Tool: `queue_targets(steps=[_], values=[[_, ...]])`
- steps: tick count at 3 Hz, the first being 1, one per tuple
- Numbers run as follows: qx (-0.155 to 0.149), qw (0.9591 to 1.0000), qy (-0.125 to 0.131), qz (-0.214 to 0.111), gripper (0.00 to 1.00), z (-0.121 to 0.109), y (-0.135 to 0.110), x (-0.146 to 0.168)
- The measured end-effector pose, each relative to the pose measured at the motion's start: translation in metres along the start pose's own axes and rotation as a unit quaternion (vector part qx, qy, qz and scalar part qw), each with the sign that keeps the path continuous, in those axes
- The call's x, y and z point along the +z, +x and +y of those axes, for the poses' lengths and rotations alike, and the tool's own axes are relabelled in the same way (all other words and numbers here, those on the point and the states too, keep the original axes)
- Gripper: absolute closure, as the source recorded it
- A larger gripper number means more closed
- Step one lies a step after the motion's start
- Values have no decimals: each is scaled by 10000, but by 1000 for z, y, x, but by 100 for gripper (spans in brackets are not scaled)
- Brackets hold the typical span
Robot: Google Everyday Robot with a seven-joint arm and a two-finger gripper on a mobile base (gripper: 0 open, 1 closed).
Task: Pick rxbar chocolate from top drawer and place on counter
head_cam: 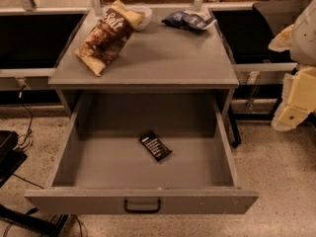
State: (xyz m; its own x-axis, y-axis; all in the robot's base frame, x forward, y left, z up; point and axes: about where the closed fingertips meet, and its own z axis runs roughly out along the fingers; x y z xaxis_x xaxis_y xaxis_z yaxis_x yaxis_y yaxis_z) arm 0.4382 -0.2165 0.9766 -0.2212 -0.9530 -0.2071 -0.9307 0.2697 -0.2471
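Note:
The rxbar chocolate (155, 146) is a small flat black bar with white print. It lies at an angle on the floor of the open top drawer (140, 200), near its middle. The drawer is pulled out from the grey cabinet, and its front panel carries a small dark handle (142, 206). The counter (158, 58) is the flat grey top above the drawer. My gripper (295, 107) is at the right edge of the view, beside the cabinet, well to the right of the drawer and apart from the bar.
A large brown chip bag (106, 36) lies on the counter's back left, by a white bowl (140, 15). A dark blue snack bag (189, 19) lies at the back right. Dark cables and equipment (12, 157) sit on the floor at left.

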Motion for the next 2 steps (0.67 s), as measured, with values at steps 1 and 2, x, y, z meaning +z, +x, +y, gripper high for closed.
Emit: queue_targets(steps=[1, 2], values=[[1, 10000, 0, -1, 0, 0, 0, 0], [252, 9995, -52, -164, 0, -8, -10, 17]])
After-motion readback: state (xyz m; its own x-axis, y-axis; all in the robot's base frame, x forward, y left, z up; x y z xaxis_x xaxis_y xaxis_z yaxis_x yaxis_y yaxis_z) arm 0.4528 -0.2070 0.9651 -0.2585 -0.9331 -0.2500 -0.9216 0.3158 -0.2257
